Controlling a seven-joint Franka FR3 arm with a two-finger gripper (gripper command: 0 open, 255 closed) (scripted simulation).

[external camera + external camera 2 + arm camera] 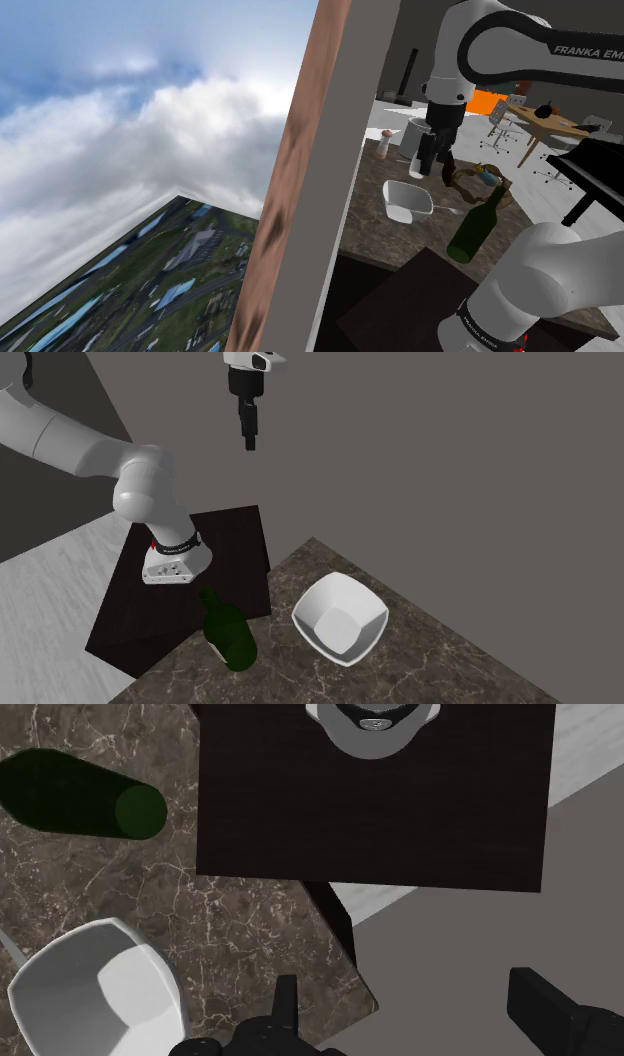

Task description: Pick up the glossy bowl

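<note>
In the shoulder view the gripper (431, 170) hung above and beside the white bowl (407, 200), which sat upright near a green bottle (476, 228). In the second exterior view the bowl stood empty near the corner of the marble counter (450, 662), with the gripper high and well apart. In the wrist view the fingers were spread, clasping nothing. The bowl lay off to one side, so the arm probably needed a sideways shift before descending.

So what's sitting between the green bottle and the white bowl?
Nothing: only bare dark marbled countertop separates the bottle and bowl, clear in the second exterior view.
</note>
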